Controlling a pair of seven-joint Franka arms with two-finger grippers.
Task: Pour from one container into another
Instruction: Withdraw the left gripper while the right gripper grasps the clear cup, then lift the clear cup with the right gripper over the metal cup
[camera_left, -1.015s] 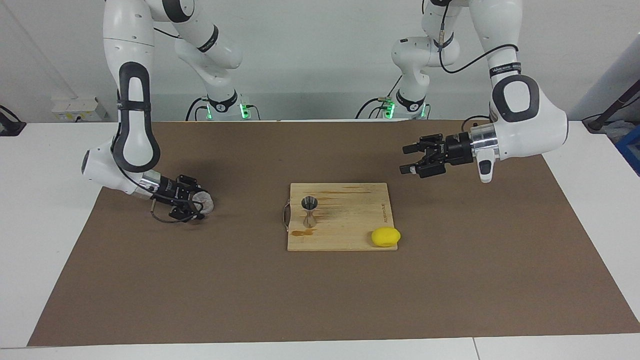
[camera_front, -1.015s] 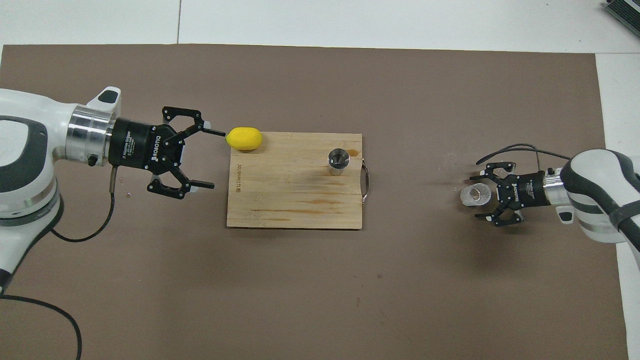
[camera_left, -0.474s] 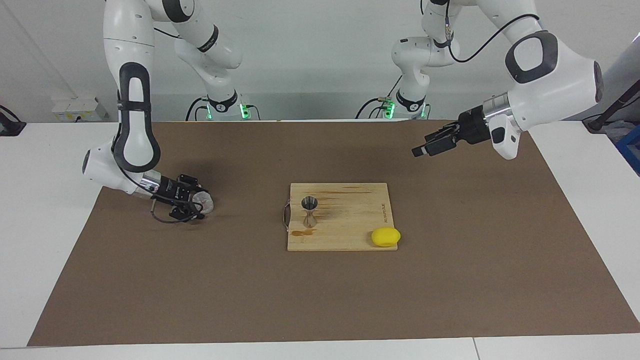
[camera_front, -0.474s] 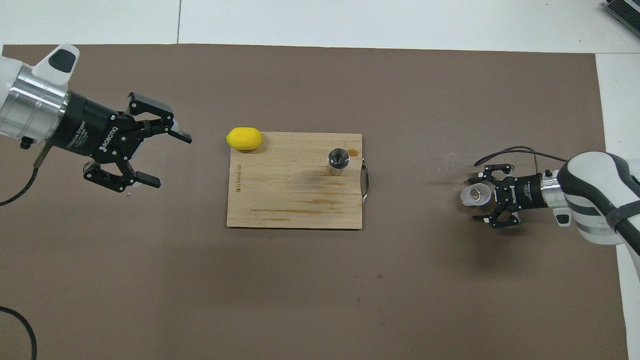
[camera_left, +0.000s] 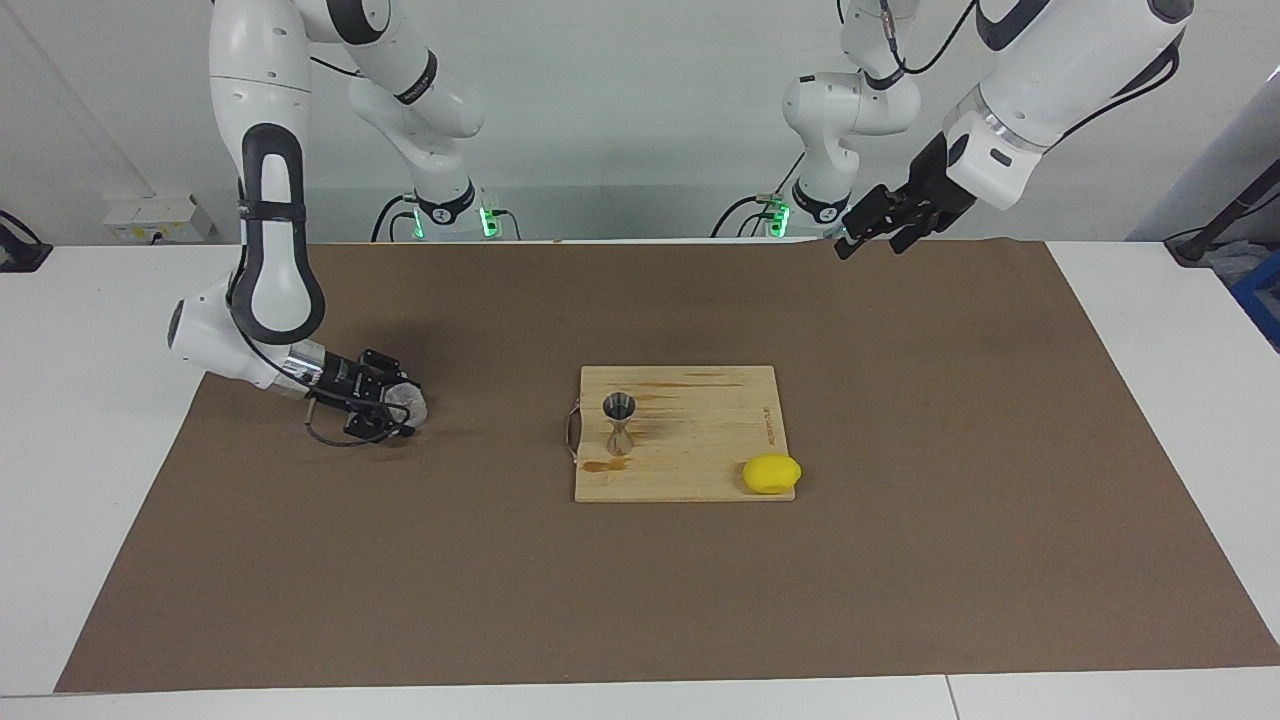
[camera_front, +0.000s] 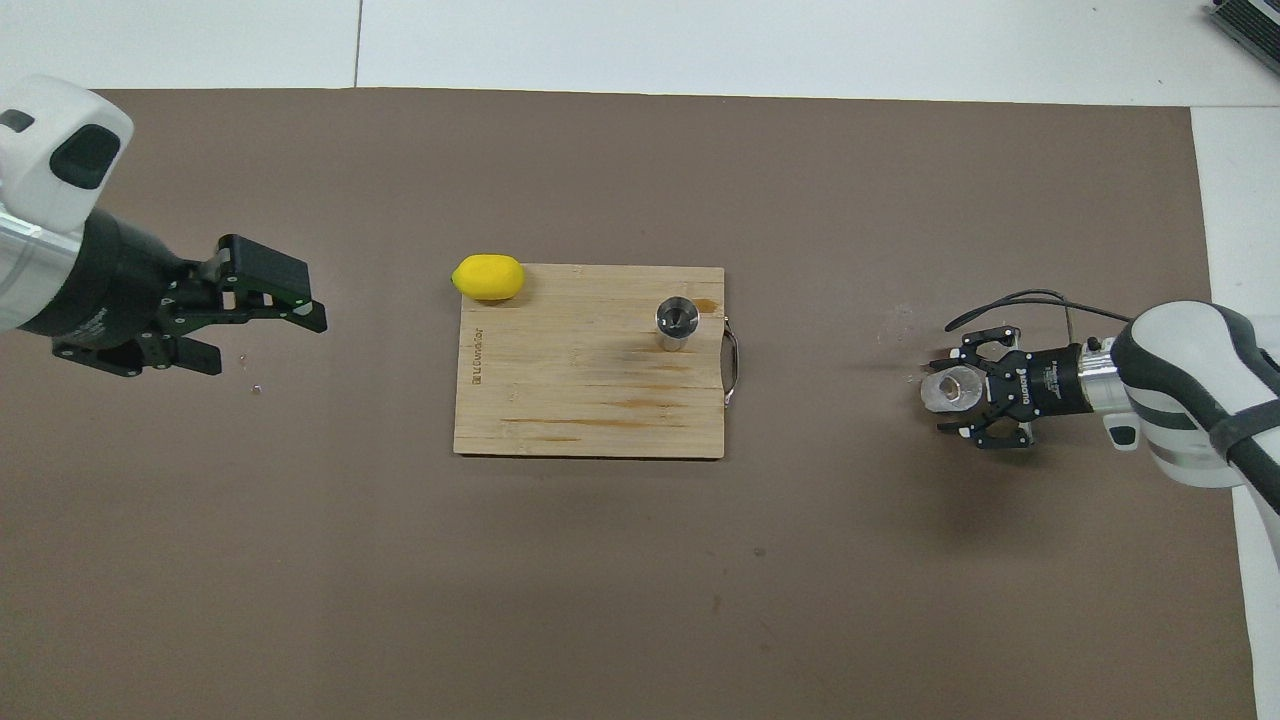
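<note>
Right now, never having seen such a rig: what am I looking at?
Two white robot arms, each ending in a two-finger gripper. One picture looks at them from across the table; the other looks down from above their end. On the brown mat lies a wooden board with a steel measuring cup and a lemon at its corner. The right gripper is at a clear cup on the mat; whether it grips I cannot tell. The left gripper hangs open, holding nothing.

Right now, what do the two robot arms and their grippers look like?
Both arms are glossy white with dark grey joint panels and a silver wrist ring. The left gripper and right gripper are black linkage types; the right one carries white lettering, and a thin black cable loops beside it. Green lights glow at the bases.
</note>
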